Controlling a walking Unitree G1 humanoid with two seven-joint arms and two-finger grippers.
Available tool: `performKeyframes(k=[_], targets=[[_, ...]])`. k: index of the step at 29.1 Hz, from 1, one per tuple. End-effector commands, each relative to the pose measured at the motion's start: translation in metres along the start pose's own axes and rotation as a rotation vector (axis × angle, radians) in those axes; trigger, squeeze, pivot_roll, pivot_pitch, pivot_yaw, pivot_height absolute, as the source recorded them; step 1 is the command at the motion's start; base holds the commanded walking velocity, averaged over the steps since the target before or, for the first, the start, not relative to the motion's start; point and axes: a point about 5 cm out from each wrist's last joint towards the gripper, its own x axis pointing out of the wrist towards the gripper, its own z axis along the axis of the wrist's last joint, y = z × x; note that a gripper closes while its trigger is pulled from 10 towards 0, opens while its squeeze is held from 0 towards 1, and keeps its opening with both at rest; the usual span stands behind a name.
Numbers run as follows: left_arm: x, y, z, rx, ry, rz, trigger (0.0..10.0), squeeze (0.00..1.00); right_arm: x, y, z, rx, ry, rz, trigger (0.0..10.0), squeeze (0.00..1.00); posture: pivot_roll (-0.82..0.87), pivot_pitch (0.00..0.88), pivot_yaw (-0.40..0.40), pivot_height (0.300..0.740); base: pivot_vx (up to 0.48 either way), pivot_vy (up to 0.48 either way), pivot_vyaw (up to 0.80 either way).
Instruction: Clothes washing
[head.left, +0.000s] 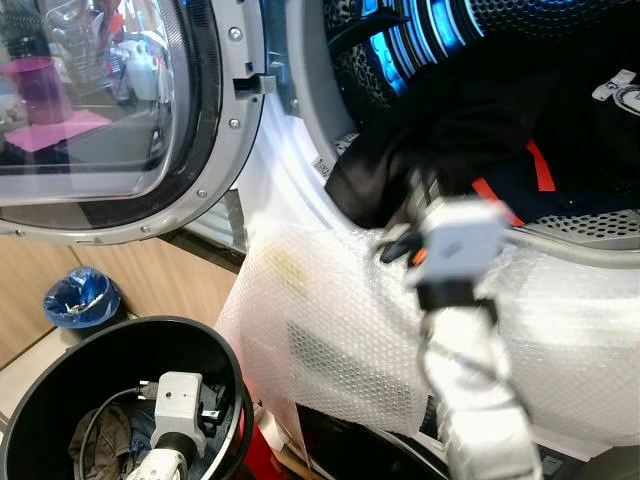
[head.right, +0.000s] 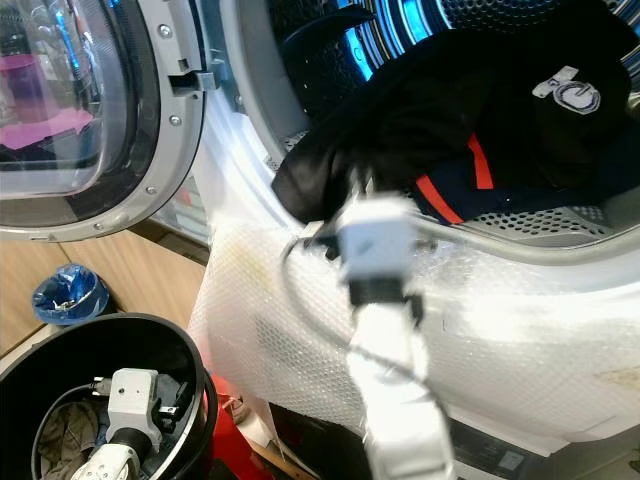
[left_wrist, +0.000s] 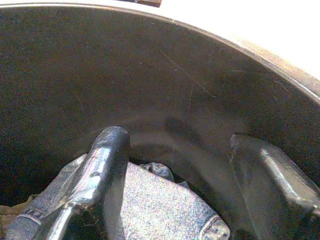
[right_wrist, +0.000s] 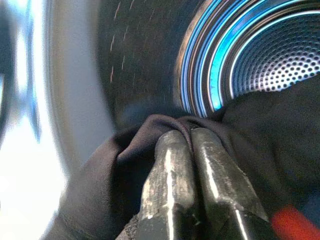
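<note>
Right gripper (right_wrist: 187, 137) fingers pinch black garment (head.left: 450, 130) draped over drum lip; left gripper (left_wrist: 180, 170) fingers spread in bucket (head.left: 215, 345).

You're looking at pale wood panelling (head.left: 150, 285) low on the left, a small bin with a blue liner (head.left: 80, 298) standing against it, and a purple container and a pink sheet seen in the open door's glass (head.left: 85, 95).
</note>
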Motion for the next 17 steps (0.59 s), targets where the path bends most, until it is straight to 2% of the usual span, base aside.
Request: performKeyframes(k=[1, 2, 3, 4, 8, 11, 12, 13, 15, 17], targets=[[0.001, -0.007, 0.007, 0.013, -0.037, -0.027, 10.0, 0.00, 0.009, -0.017, 0.018, 0.146, -0.065, 0.021, 0.0, 0.00, -0.06, 0.045, -0.003, 0.740, 0.000, 0.000, 0.00], [0.001, -0.007, 0.006, 0.013, -0.036, -0.026, 10.0, 0.00, 0.015, -0.025, 0.026, 0.178, -0.104, 0.023, 0.0, 0.00, -0.06, 0.043, -0.005, 0.740, 0.000, 0.000, 0.00], [0.001, -0.007, 0.006, 0.013, -0.036, -0.026, 10.0, 0.00, 0.015, -0.025, 0.026, 0.178, -0.104, 0.023, 0.0, 0.00, -0.06, 0.043, -0.005, 0.740, 0.000, 0.000, 0.00], [0.001, -0.008, 0.005, 0.010, -0.034, -0.025, 10.0, 0.00, 0.031, -0.045, 0.039, 0.227, -0.163, -0.022, 0.0, 0.00, -0.06, 0.042, -0.007, 0.740, 0.000, 0.000, 0.00], [0.001, -0.008, 0.005, 0.006, -0.033, -0.019, 10.0, 0.00, 0.056, -0.070, 0.050, 0.275, -0.218, -0.094, 0.0, 0.00, -0.06, 0.040, -0.011, 0.740, 0.000, 0.000, 0.00], [0.002, -0.008, 0.005, 0.005, -0.035, -0.017, 10.0, 0.00, 0.092, -0.094, 0.066, 0.287, -0.268, -0.201, 0.0, 0.00, -0.06, 0.034, -0.007, 0.740, 0.000, 0.000, 0.00], [0.002, -0.008, 0.005, 0.004, -0.036, -0.017, 10.0, 0.00, 0.106, -0.101, 0.073, 0.268, -0.276, -0.228, 0.0, 0.00, -0.06, 0.034, -0.007, 0.740, 0.000, 0.000, 0.00], [0.002, -0.009, 0.006, 0.005, -0.036, -0.017, 10.0, 0.00, 0.131, -0.115, 0.088, 0.184, -0.273, -0.310, 0.0, 0.00, -0.05, 0.029, -0.003, 0.740, 0.000, 0.000, 0.00], [0.002, -0.008, 0.007, 0.006, -0.037, -0.016, 10.0, 0.00, 0.146, -0.126, 0.100, 0.081, -0.244, -0.391, 0.0, 0.00, -0.05, 0.027, 0.000, 0.740, 0.000, 0.000, 0.00], [0.003, -0.008, 0.007, 0.008, -0.038, -0.016, 10.0, 0.00, 0.155, -0.134, 0.109, -0.020, -0.219, -0.463, 0.0, 0.00, -0.05, 0.024, 0.003, 0.740, 0.000, 0.000, 0.00]])
